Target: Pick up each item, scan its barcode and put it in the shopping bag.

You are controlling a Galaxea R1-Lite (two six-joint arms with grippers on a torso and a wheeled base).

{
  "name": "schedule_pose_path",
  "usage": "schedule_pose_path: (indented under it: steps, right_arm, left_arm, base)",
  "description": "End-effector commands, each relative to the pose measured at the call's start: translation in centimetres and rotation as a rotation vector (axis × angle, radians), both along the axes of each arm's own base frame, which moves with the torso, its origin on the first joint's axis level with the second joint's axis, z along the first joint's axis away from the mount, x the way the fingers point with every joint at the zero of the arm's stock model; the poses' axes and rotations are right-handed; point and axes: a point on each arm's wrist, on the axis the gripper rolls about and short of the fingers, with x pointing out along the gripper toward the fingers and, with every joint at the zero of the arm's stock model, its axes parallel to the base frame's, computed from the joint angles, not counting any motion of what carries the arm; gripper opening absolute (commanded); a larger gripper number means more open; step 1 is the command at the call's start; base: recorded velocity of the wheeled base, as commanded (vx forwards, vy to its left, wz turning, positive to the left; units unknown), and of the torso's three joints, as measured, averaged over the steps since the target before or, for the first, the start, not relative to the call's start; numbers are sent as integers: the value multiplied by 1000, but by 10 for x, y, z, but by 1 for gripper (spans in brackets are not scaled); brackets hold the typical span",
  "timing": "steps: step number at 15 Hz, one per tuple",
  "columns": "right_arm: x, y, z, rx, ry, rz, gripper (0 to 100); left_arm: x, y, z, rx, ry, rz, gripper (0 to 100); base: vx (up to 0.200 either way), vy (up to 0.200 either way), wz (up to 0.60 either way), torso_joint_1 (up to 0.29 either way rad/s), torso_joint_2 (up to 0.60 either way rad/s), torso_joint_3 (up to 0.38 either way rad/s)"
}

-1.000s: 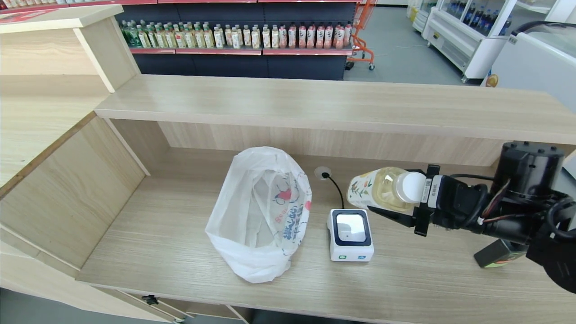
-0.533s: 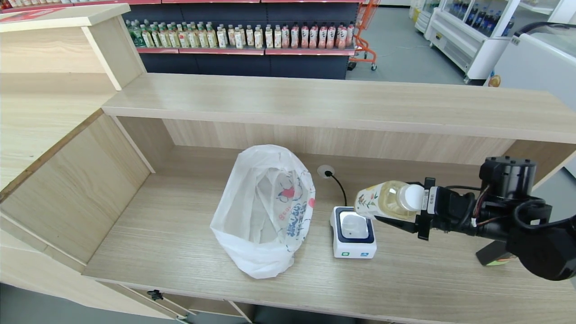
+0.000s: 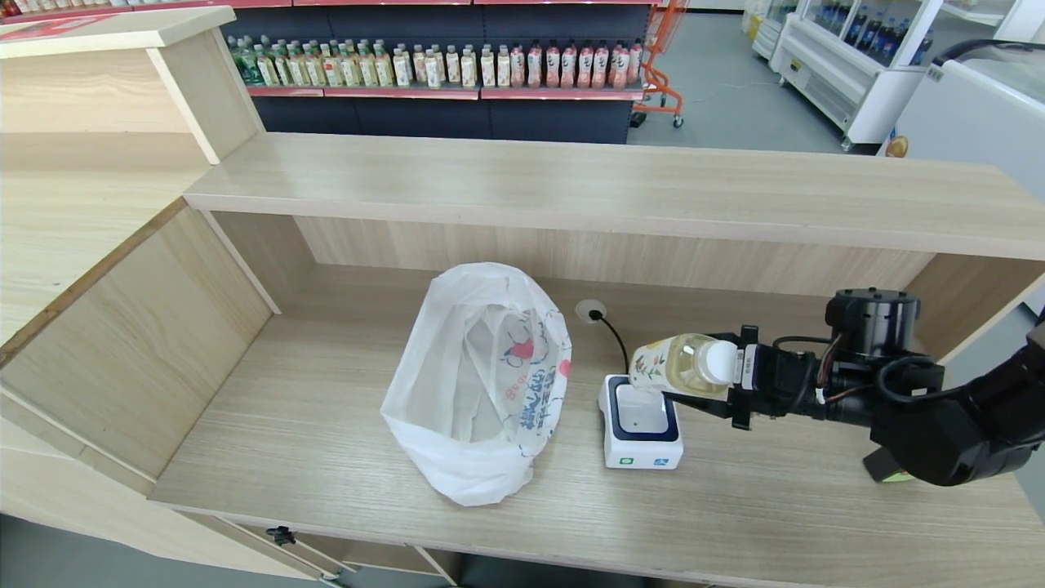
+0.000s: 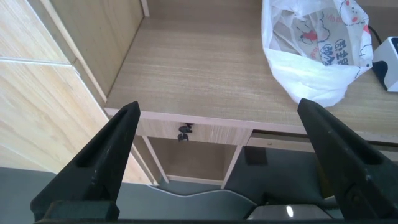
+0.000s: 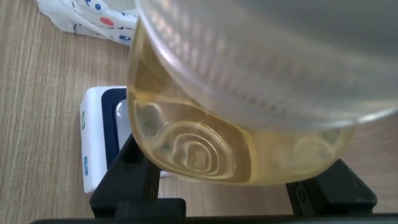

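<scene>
the counter (image 3: 735, 506) bears the white shopping bag (image 3: 478, 384), mouth open, its contents unclear among the folds. the right gripper (image 3: 686, 369) clasps the bottle (image 3: 673, 365) of yellow drink sideways, covering the far edge of the scanner (image 3: 641, 425). the left gripper (image 4: 217, 109) hangs spread apart. a dark box (image 3: 886, 467) is mostly hidden behind the right arm.

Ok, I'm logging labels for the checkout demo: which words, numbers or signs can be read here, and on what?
Nothing reads clearly enough to quote.
On the shopping bag: blue and red print, crumpled, unreadable.
On the bottle in the right gripper: flowered label, text too small.
On the scanner: green and blue marks, no legible words.
On the shelf bottles: too small.
</scene>
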Motion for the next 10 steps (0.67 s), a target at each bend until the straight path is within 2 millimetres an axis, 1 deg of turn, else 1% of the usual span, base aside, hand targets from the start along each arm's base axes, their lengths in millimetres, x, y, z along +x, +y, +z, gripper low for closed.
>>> schedule_pose_path:
  steps: [1, 5, 10]
  right_arm:
    - [3, 5, -7, -4, 17, 14, 0]
    - [14, 11, -7, -9, -10, 29, 0]
    - [14, 11, -7, -14, -22, 34, 0]
  left_arm:
    - [0, 0, 0, 0, 0, 0, 100]
    - [0, 0, 0, 0, 0, 0, 100]
    - [0, 0, 0, 0, 0, 0, 100]
  base:
    - [0, 0, 0, 0, 0, 0]
    - [0, 0, 0, 0, 0, 0]
    - [0, 0, 0, 0, 0, 0]
